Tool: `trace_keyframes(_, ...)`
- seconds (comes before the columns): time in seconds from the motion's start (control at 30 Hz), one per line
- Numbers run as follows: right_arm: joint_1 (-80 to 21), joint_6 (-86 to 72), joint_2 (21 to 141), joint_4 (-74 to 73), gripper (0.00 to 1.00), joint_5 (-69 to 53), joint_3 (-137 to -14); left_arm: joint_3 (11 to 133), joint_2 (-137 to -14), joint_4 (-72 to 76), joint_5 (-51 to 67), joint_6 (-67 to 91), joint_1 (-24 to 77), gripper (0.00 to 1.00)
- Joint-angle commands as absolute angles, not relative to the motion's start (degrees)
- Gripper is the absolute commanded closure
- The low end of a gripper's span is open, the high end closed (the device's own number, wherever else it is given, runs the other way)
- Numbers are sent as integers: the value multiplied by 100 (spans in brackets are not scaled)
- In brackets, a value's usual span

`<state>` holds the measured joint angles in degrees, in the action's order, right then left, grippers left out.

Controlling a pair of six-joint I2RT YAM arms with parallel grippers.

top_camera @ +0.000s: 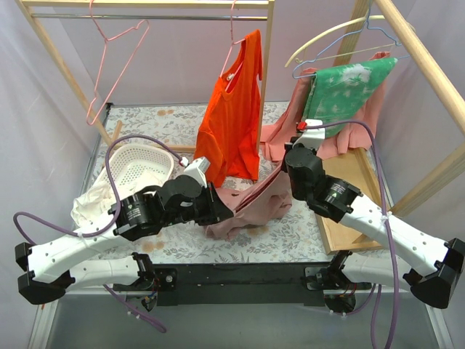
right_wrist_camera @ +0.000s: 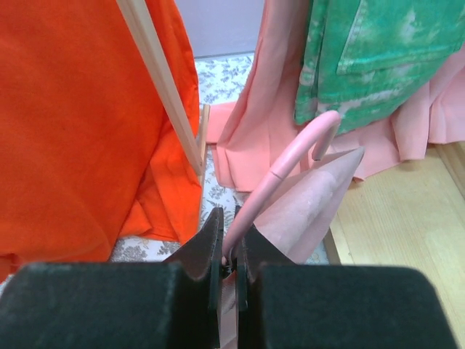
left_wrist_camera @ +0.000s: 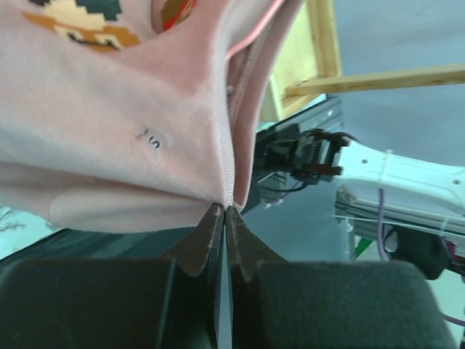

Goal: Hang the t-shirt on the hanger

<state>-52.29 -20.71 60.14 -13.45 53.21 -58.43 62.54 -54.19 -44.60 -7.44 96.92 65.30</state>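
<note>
The mauve-pink t-shirt (top_camera: 251, 207) is lifted low over the table between my two grippers. My left gripper (top_camera: 221, 212) is shut on its neckline; in the left wrist view the fabric (left_wrist_camera: 131, 138) fans up from the pinched tips (left_wrist_camera: 225, 211). My right gripper (top_camera: 290, 161) is shut on the pink wire hanger. In the right wrist view the hanger's hook (right_wrist_camera: 290, 163) rises out of the shut jaws (right_wrist_camera: 231, 243), with a peak of the t-shirt (right_wrist_camera: 320, 200) stretched over the hanger just behind. The rest of the hanger is hidden under the fabric.
A bright orange top (top_camera: 232, 116) hangs on the rail at centre. Salmon and green garments (top_camera: 341, 94) hang at the right over a wooden board (top_camera: 349, 196). A white basket (top_camera: 142, 166) and white cloth (top_camera: 91, 207) sit left. A spare pink hanger (top_camera: 116, 58) hangs left.
</note>
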Motion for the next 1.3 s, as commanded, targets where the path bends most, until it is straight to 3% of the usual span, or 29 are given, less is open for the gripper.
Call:
trace_keyframes(0.0,-5607,-2144,6248,-1423,99,6073,-6800,6959,-5615,-4421,-659,9712,6513,100)
trace_keyframes(0.4,-7057,-1978,6776,-2003,99,6557,-8349,8428,-6187,-4534,-1423,9765,6513,100)
trace_keyframes(0.6,-6979,-1626,6496,-2092,99,6153,-8034,9377,-6170,-5202,-1732,9361,6513,100)
trace_keyframes(0.7,-6829,-1424,6372,-2092,99,5959,-8155,9641,-6214,-5528,-1146,8957,6513,100)
trace_keyframes(0.97,-6504,-879,6627,-2144,99,5941,-8727,9203,-6196,-5844,386,8727,6513,100)
trace_keyframes(1.13,-6460,-765,6653,-2232,99,5898,-8886,8869,-5978,-5845,405,8885,6513,100)
trace_keyframes(1.27,-6460,-922,6680,-2565,99,5652,-8956,9070,-5933,-5968,-270,8903,6513,100)
